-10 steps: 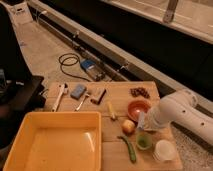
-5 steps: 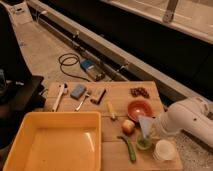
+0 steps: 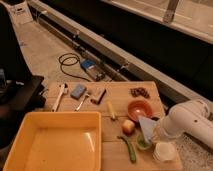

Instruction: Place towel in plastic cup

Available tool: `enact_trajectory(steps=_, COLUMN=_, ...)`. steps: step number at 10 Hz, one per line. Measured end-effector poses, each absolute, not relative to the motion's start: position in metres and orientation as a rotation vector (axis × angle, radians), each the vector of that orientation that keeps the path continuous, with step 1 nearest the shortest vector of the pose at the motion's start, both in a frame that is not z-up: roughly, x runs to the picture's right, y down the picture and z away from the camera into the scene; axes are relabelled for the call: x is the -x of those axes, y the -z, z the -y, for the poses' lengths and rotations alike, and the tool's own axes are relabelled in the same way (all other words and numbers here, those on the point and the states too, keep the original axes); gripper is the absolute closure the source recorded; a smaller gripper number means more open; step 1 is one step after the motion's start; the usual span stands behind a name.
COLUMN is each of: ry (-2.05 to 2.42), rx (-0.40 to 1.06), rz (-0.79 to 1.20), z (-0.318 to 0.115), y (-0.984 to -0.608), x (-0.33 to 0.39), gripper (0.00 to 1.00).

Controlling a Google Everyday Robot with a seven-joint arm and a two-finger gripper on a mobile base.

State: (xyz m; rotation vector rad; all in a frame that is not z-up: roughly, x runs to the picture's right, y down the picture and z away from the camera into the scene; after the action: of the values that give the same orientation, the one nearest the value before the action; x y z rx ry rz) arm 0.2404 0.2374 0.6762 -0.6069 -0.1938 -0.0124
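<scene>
Near the table's (image 3: 165,92) right front edge, the end effector (image 3: 156,131) is clenched on the towel (image 3: 147,125), which hangs over the plastic cup (image 3: 143,143) (bowl (image 3: 139,109) just behind); yellow tub (image 3: 56,142) fills the left front.

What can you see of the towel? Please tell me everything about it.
The towel is a small, thin, pale grey-blue piece of cloth. It hangs in the air in a pointed, draped shape, lifted off the wooden table, gripped by the shut claw at the end of the white arm. Its lower part is above the light green plastic cup, beside the orange bowl. Whether it touches the cup cannot be told.
</scene>
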Motion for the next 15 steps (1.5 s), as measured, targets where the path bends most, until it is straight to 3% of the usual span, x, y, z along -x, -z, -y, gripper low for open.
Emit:
enact_trajectory(steps=8, ry=0.053, rx=0.585, rz=0.259, z=-0.236, y=-0.660, x=-0.209, gripper=1.00)
enact_trajectory(steps=15, ry=0.046, rx=0.654, rz=0.272, z=-0.255, y=-0.659, x=-0.208, gripper=1.00)
